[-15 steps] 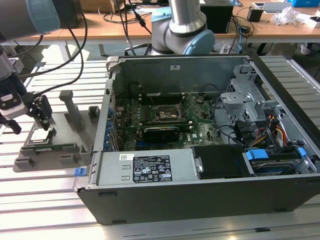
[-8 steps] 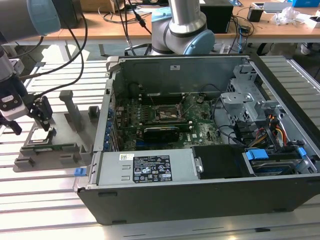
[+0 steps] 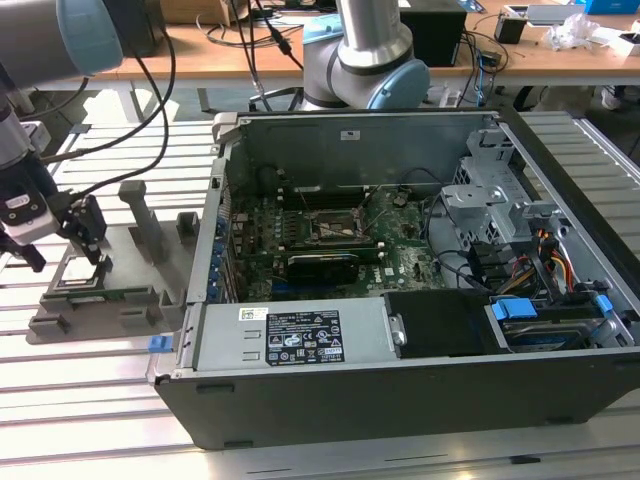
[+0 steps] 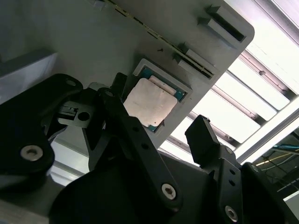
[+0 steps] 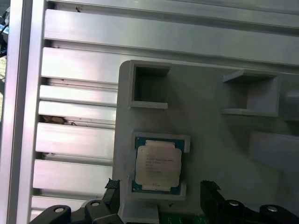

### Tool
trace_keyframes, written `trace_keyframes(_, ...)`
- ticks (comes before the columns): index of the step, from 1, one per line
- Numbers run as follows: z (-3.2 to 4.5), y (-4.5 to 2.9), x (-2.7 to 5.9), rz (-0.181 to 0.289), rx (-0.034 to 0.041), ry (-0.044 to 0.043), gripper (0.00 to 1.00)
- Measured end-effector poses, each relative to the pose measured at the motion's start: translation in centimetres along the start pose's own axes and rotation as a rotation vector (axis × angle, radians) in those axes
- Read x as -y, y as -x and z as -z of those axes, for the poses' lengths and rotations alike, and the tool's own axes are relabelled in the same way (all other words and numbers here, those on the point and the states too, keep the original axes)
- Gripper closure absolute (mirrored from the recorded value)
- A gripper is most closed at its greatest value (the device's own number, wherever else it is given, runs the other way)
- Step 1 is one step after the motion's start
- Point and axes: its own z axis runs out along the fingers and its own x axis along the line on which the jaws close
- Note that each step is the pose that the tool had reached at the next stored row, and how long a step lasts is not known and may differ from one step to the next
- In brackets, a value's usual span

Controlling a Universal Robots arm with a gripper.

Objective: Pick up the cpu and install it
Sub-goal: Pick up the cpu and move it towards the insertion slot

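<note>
One cpu (image 5: 157, 165) lies flat, silver lid up, in a square pocket of the grey tray (image 5: 210, 140). End effector (image 5: 160, 187) hangs just over that tray, fingers spread wide & empty, one on each side of the cpu. Prob. light & rigid but fragile underneath w/ a slick lid, so pinch opposite green edges, not the top.

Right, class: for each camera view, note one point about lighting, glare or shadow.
Second wrist view: the table slats are washed out white, the gripper a near-black silhouette. First wrist view: even light, a soft sheen on the cpu, shadow in the pockets of the tray. Exterior view: the interior of the computer case sits in shade.
</note>
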Motion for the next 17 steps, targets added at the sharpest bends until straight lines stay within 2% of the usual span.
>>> trace_keyframes(17,-1.59,0.0,-0.25,0.0,-0.0001,-0.0009,0.22)
